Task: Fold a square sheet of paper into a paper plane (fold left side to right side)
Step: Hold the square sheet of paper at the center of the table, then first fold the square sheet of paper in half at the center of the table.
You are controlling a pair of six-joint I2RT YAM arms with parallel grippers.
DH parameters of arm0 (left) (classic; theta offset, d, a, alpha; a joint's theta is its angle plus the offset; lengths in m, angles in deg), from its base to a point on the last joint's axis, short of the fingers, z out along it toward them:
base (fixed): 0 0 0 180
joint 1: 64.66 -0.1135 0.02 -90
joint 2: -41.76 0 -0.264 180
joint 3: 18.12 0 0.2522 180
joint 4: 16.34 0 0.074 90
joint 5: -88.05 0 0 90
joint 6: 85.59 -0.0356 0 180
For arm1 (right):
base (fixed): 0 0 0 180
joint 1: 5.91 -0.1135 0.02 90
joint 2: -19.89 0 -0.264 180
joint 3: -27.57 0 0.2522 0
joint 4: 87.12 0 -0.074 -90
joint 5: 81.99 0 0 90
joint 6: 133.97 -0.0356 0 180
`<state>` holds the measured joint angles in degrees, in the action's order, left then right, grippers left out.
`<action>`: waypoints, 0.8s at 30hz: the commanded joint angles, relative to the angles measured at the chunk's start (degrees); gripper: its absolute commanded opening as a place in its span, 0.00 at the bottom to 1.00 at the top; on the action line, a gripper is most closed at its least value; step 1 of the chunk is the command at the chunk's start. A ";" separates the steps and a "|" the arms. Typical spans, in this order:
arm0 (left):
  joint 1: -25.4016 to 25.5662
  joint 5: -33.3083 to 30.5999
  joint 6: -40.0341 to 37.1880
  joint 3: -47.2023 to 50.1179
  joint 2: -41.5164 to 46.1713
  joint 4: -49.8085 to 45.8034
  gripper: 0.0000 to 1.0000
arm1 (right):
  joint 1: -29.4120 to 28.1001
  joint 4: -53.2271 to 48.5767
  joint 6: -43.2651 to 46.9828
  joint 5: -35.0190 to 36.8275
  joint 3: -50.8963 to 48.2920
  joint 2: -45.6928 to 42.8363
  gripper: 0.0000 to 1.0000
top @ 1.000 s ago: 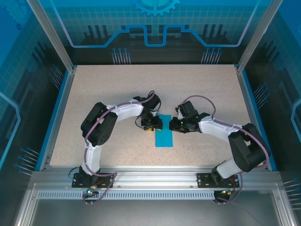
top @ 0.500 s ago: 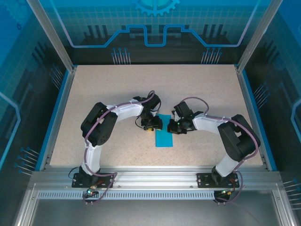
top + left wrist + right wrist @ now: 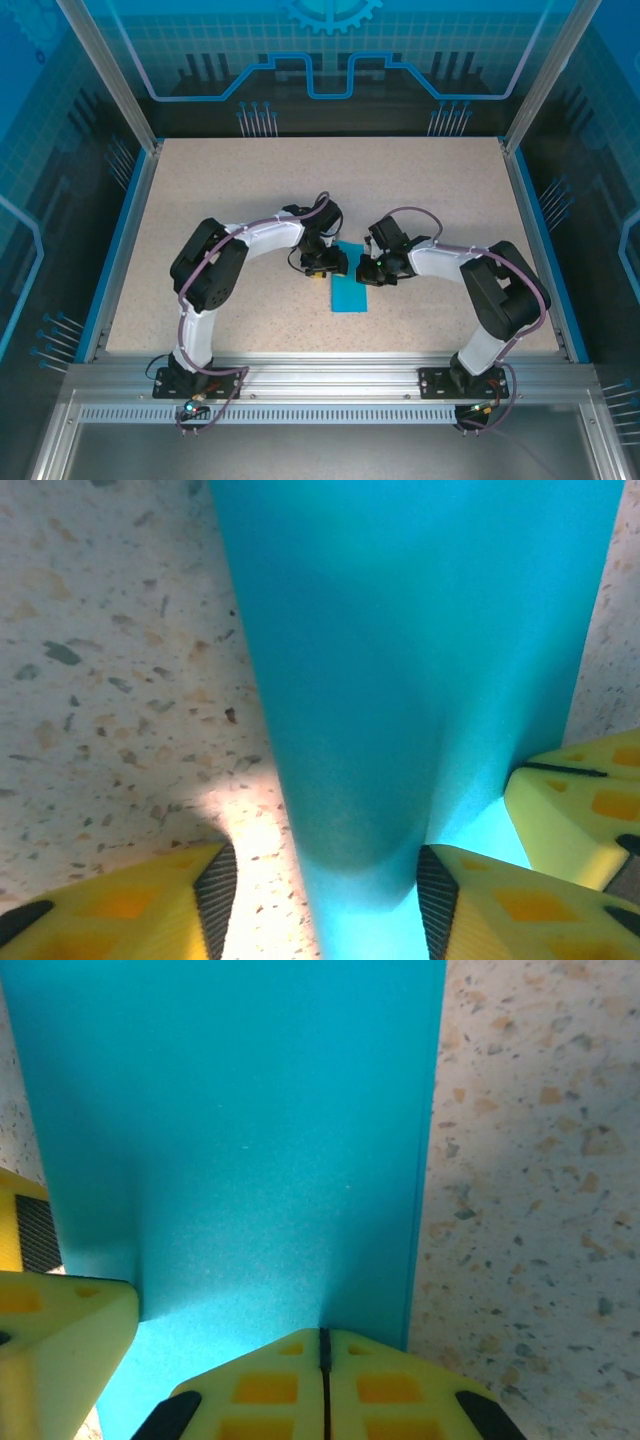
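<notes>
The square sheet of paper (image 3: 350,291) lies on the table as a narrow teal strip folded in half. My left gripper (image 3: 326,267) is at the middle of its left edge and stands open. In the left wrist view the paper's rounded fold (image 3: 400,680) bulges up between the two yellow fingers (image 3: 110,910), with a gap of bare table on the left side. My right gripper (image 3: 368,268) is at the far right of the strip. Its jaws are shut (image 3: 323,1360), with their tip down on the paper (image 3: 250,1130) near its right edge.
The speckled table (image 3: 250,190) is ringed by a blue rim and metal frame posts. One finger of the other gripper shows at the edge of each wrist view, as yellow finger (image 3: 590,800) and yellow finger (image 3: 50,1330), so the two grippers are very close.
My right gripper has moved down onto the paper and its jaws have shut. The left jaws have spread slightly wider. The paper has stayed in place.
</notes>
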<state>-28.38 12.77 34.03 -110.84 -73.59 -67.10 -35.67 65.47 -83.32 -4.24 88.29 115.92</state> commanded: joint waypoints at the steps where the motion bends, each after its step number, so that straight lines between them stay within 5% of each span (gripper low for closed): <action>1: -0.43 -2.78 -1.68 1.50 5.29 -0.20 0.59 | -1.18 -5.43 1.19 2.58 -1.52 2.76 0.07; 6: -0.50 -1.81 -2.29 3.84 10.78 2.00 0.60 | -1.25 -6.10 1.55 3.01 -1.66 2.93 0.06; 15: -0.42 16.66 -1.53 8.27 8.74 14.28 0.27 | -1.11 -6.14 2.05 2.41 -0.98 3.62 0.06; 24: -0.48 15.12 -2.75 9.21 3.40 14.78 0.19 | -1.27 -6.46 1.96 2.58 -0.81 3.97 0.06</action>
<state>-28.71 26.93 32.72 -102.75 -69.05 -53.09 -35.67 64.57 -82.27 -4.22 88.97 116.35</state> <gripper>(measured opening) 0.195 0.059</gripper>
